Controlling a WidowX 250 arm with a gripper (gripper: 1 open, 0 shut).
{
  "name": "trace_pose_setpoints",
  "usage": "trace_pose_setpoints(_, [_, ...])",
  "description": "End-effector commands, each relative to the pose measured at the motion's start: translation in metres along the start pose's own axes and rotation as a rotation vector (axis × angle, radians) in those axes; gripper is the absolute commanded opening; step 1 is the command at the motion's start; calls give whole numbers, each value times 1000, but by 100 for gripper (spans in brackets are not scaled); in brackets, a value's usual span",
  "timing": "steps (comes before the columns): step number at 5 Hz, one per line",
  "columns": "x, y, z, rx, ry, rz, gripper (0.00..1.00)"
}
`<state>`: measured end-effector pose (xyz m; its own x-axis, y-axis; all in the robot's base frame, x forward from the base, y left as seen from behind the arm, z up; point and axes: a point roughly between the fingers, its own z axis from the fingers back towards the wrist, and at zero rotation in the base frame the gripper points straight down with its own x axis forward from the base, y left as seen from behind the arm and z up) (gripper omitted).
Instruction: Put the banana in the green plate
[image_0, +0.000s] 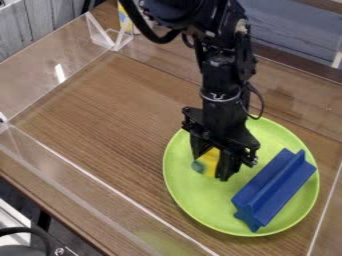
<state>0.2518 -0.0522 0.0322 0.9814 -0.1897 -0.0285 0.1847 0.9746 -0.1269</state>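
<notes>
The black gripper (222, 148) is covering much of the banana (207, 161), its claw closing on it over the upper left of the green plate (203, 198). The blue block (275, 191) is lying at the plate's right; bare tabletop (100, 110) is stretching leftward.

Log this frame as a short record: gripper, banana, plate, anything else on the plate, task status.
gripper: shut on the banana, at the plate's upper left
banana: yellow with a greenish tip, partly hidden by the gripper
green plate: under the banana, on the wooden table
other item on plate: blue block, on the right side
status: banana over or on the plate, not yet released; contact with it cannot be told
</notes>
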Motion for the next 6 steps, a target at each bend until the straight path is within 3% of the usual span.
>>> trace_pose_setpoints(1, [2,2,8,6,-15,8,100])
trace_pose_setpoints(3, [2,2,41,8,-36,16,100])
trace_pose_setpoints(5, [7,10,91,35,-81,44,100])
trace_pose_setpoints(6, [9,16,88,40,-80,52,100])
